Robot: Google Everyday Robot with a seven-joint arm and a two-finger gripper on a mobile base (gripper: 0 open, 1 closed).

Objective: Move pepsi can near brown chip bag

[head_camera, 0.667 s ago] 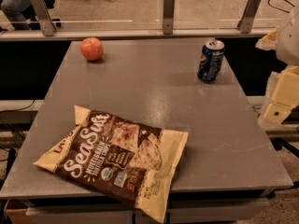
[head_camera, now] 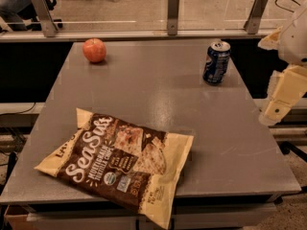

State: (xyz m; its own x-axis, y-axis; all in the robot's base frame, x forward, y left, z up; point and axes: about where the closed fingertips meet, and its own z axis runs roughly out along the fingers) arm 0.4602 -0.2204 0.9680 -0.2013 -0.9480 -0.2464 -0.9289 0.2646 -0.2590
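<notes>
Gripper [head_camera: 282, 99] hangs off the table's [head_camera: 158, 97] right edge, w/ nothing seen in it; it's wide open. Nearest thing: pepsi can [head_camera: 216, 62], far-right on table, upright, long axis vertical, silver top up. Brown chip bag [head_camera: 117, 164] lies flat near-left, well apart from can, long axis diagonal far-left to near-right, near corner overhanging front edge. Apple [head_camera: 94, 50] at far-left.

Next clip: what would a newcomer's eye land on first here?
The large flat dark brown chip bag with cream-yellow edges dominates the grey table's near left, overhanging the front edge. Farther back stand a small dark blue pepsi can at the right and a round red-orange apple at the left. The cream gripper hangs beyond the table's right edge, apart from the can.
</notes>
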